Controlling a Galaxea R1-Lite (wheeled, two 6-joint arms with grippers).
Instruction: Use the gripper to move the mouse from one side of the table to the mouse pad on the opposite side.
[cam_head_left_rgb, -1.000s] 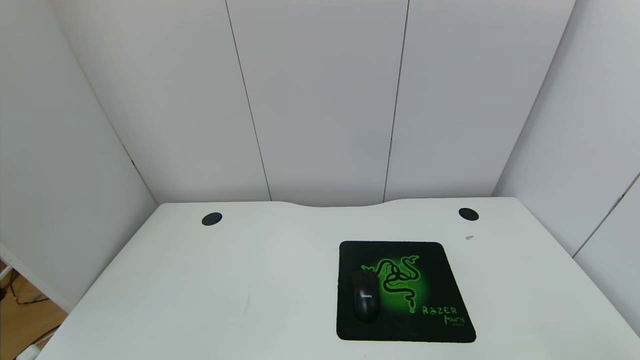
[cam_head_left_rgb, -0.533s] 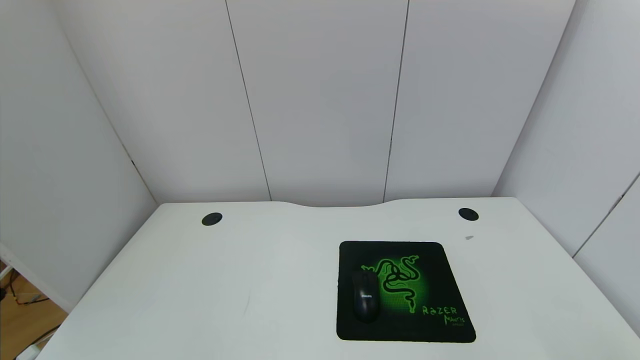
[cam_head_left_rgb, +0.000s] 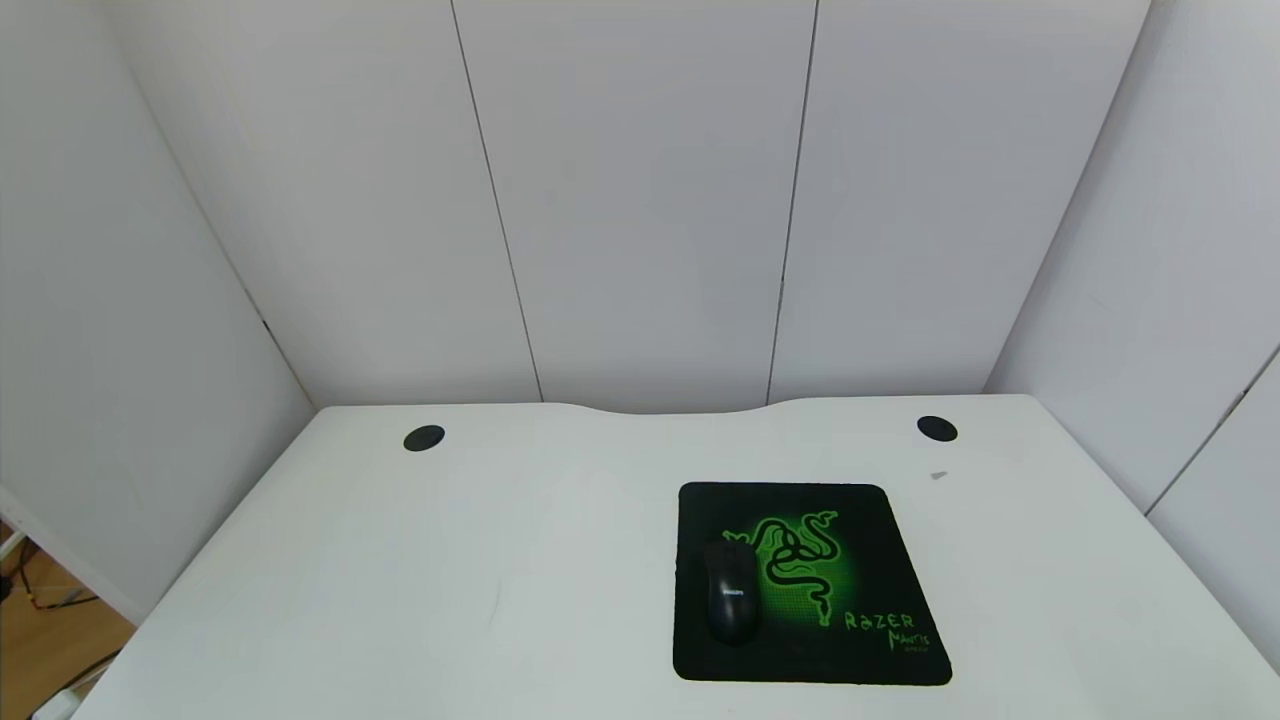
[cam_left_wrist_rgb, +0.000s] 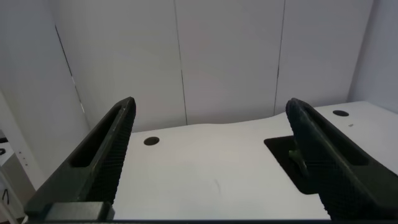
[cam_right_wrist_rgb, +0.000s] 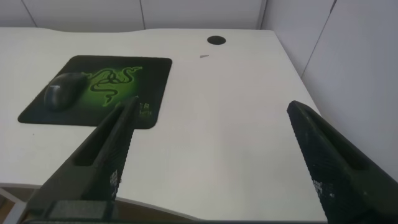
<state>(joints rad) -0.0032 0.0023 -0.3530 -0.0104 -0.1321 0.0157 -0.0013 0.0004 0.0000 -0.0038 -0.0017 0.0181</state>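
Note:
The black mouse (cam_head_left_rgb: 728, 598) lies on the left part of the black mouse pad (cam_head_left_rgb: 860, 560) with its green snake emblem, on the right half of the white table (cam_head_left_rgb: 400, 580). The mouse (cam_right_wrist_rgb: 62, 89) and pad (cam_right_wrist_rgb: 37, 109) also show in the right wrist view. Neither arm shows in the head view. My left gripper (cam_left_wrist_rgb: 211, 109) is open and empty, held back off the table's near left side, with the pad's corner (cam_left_wrist_rgb: 280, 149) beyond one finger. My right gripper (cam_right_wrist_rgb: 211, 109) is open and empty near the table's front right edge.
Two round black cable holes (cam_head_left_rgb: 424, 438) (cam_head_left_rgb: 937, 429) sit near the table's far edge, which has a curved notch (cam_head_left_rgb: 660, 408). A small grey mark (cam_head_left_rgb: 938, 476) lies near the right hole. White wall panels close in the back and both sides.

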